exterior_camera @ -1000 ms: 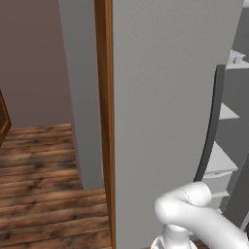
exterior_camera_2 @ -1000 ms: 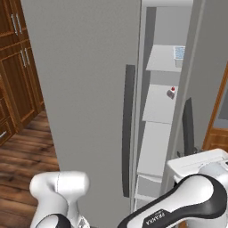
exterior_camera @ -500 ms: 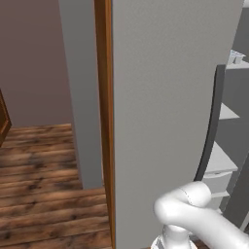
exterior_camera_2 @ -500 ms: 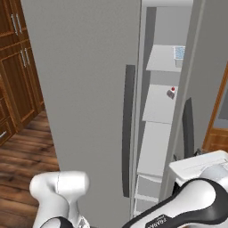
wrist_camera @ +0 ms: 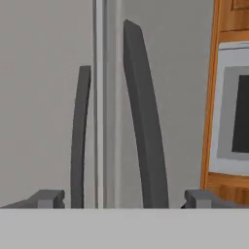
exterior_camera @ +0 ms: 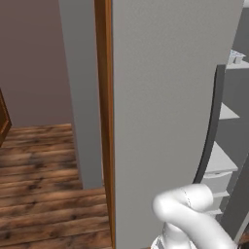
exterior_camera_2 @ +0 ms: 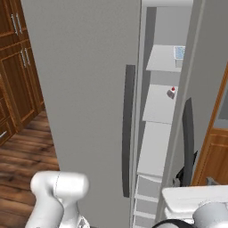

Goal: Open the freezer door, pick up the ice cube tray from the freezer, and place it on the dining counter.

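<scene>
The freezer door on the right stands ajar. Its dark bar handle rises between my fingertips in the hand view, and neither tip touches it. My gripper is open and holds nothing; it sits low beside that handle as dark parts. Through the gap the freezer shows its white shelves. The pale ice cube tray lies on the top shelf and also peeks past the left door. The dining counter is out of view.
A wide grey left door with its own dark handle stands close in front. A brown wooden side panel borders it. A small red-topped item sits on the second shelf. Wood cabinets and wood floor lie left.
My white hand has sunk lower in the right base view. The freezer door and the tray stand as before.
</scene>
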